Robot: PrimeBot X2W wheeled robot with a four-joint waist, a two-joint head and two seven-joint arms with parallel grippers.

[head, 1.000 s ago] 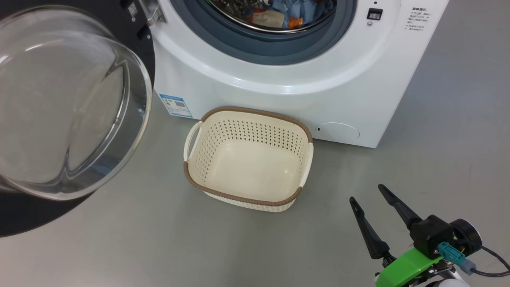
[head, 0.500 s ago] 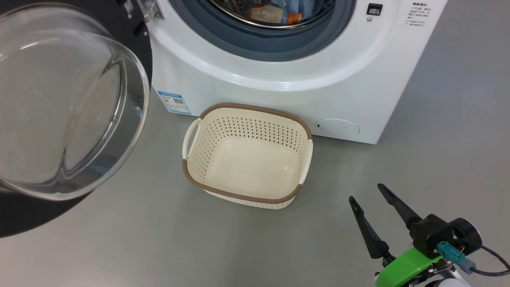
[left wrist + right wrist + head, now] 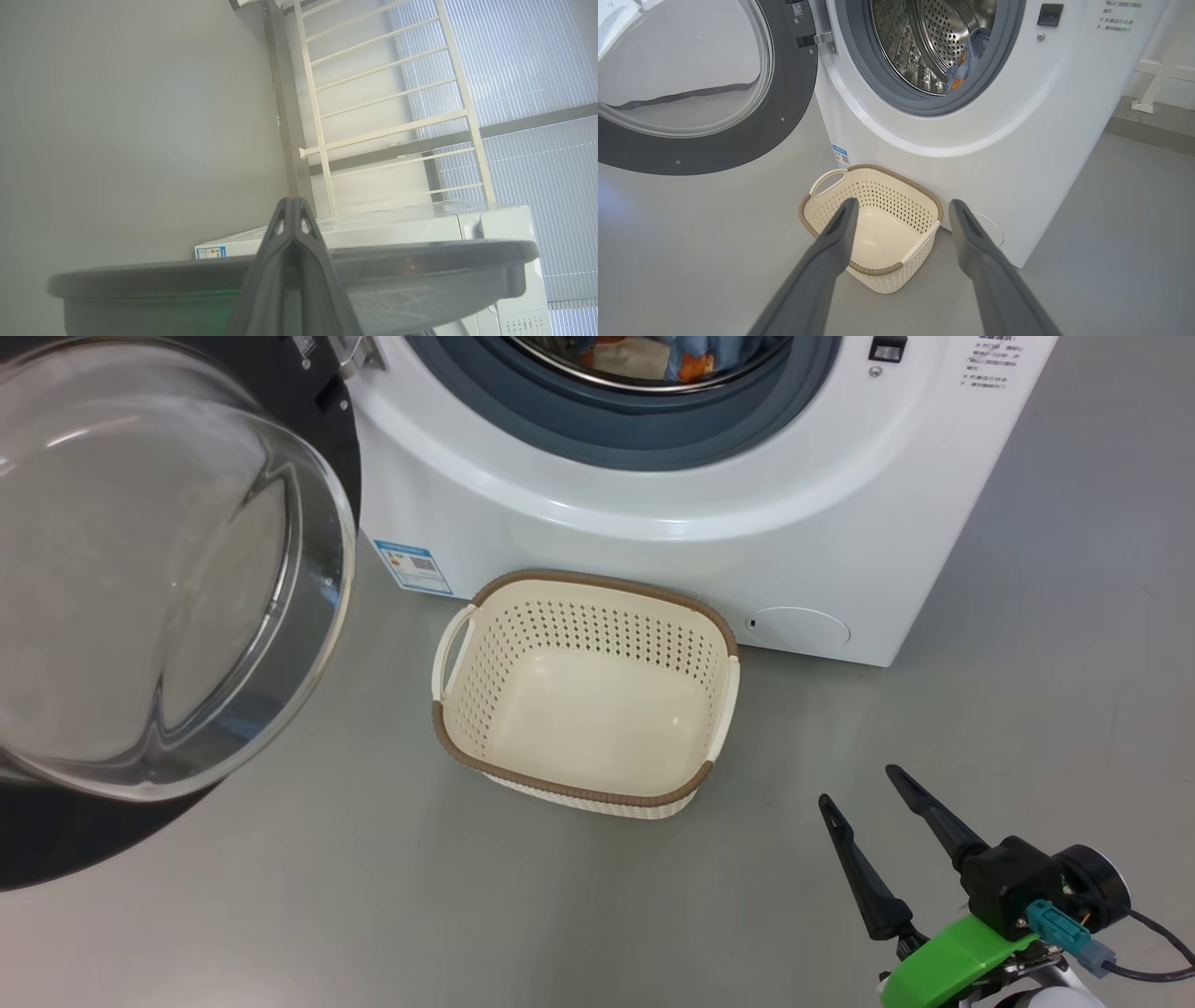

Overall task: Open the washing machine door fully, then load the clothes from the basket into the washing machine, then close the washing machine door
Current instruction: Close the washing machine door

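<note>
Hovering nearest, the right pincer point(image 3: 857, 785) stays spread wide and empty, unmoved this past second — only the camera has drifted. Beyond it the basket point(image 3: 597, 625) sits bare on the floor point(image 3: 467, 915) just before the washing machine point(image 3: 653, 560), the clothes point(image 3: 964, 70) already in the drum point(image 3: 924, 42). The left pincer point(image 3: 292, 210), pinched shut, waits by the open washing machine door point(image 3: 56, 840) — closing it likely remains.
</note>
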